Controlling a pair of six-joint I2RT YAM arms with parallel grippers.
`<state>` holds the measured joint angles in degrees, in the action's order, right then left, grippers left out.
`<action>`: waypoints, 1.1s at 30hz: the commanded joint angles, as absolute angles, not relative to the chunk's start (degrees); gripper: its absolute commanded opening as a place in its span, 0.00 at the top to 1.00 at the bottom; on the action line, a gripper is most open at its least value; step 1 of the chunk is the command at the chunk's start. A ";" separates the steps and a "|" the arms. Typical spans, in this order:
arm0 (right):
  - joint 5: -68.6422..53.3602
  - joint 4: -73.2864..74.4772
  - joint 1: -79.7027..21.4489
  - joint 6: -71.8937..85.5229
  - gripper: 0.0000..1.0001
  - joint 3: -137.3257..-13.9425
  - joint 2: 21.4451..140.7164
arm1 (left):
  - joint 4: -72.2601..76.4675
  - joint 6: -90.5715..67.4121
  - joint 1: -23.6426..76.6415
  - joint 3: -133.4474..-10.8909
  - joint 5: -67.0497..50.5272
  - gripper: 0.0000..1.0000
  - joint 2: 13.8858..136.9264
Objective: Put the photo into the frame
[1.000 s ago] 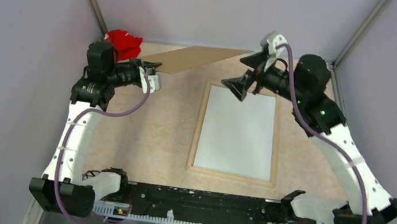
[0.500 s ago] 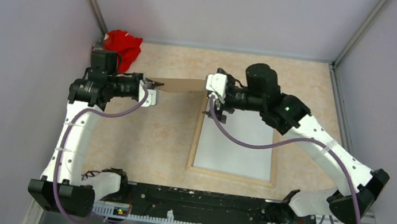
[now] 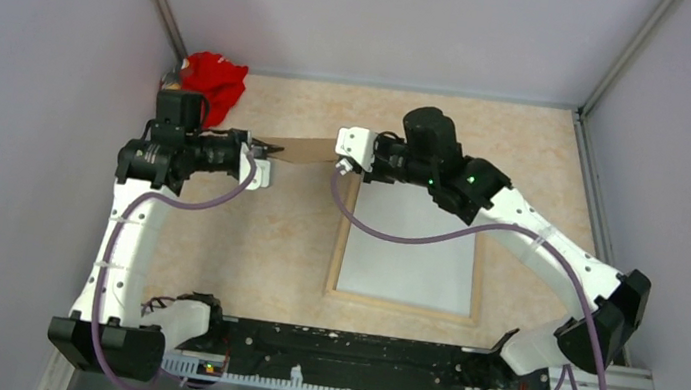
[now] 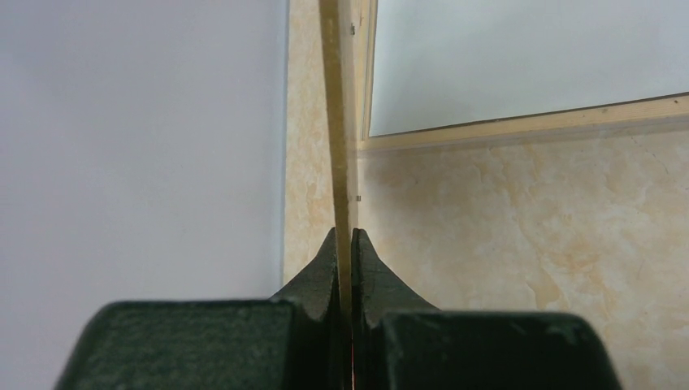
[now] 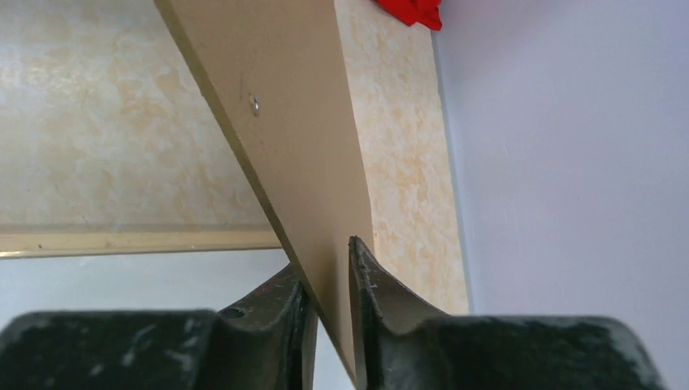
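The frame (image 3: 343, 245) lies flat on the table, pale wood rim up, with a white surface (image 3: 412, 234) filling its opening. The photo's printed side is out of view; I cannot tell whether that white surface is its back. A plain brown backing board (image 3: 312, 150) hangs on edge above the frame's far left corner. My left gripper (image 3: 267, 149) is shut on its left end, seen edge-on (image 4: 337, 122) between the closed fingers. My right gripper (image 5: 325, 260) has its jaws closed around the right end; the board (image 5: 284, 106) sits slanted, touching both fingers.
A red cloth (image 3: 216, 77) is bunched in the far left corner, just behind the left arm. Grey walls close in the table at the left, back and right. The right arm stretches across above the frame's top edge.
The right arm has swung left from above the frame's top to the board's right end and closed its jaws on it. The left gripper has lowered the board and brought it slightly nearer.
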<state>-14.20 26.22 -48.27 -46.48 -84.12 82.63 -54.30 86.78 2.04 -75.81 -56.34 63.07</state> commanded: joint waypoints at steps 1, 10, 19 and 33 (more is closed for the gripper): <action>-8.96 17.32 -48.95 -49.01 0.91 -83.96 82.98 | -48.74 88.69 2.21 -78.44 -62.58 1.00 61.05; -4.60 2.24 -49.00 -46.63 1.00 -83.13 83.22 | -32.64 77.36 2.20 -74.33 -59.34 0.40 58.39; -0.31 -4.73 -49.22 -38.57 1.00 -88.88 85.33 | -13.67 57.95 1.48 -72.73 -56.06 0.01 58.46; -6.52 9.45 -39.55 -8.41 1.00 -105.10 86.80 | 5.30 29.10 -7.63 -72.13 -55.80 0.01 61.92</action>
<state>-3.40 11.70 -42.52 -18.98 -99.94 87.68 -5.54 41.71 -5.15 -71.79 -53.65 61.45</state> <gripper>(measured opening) 0.020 0.987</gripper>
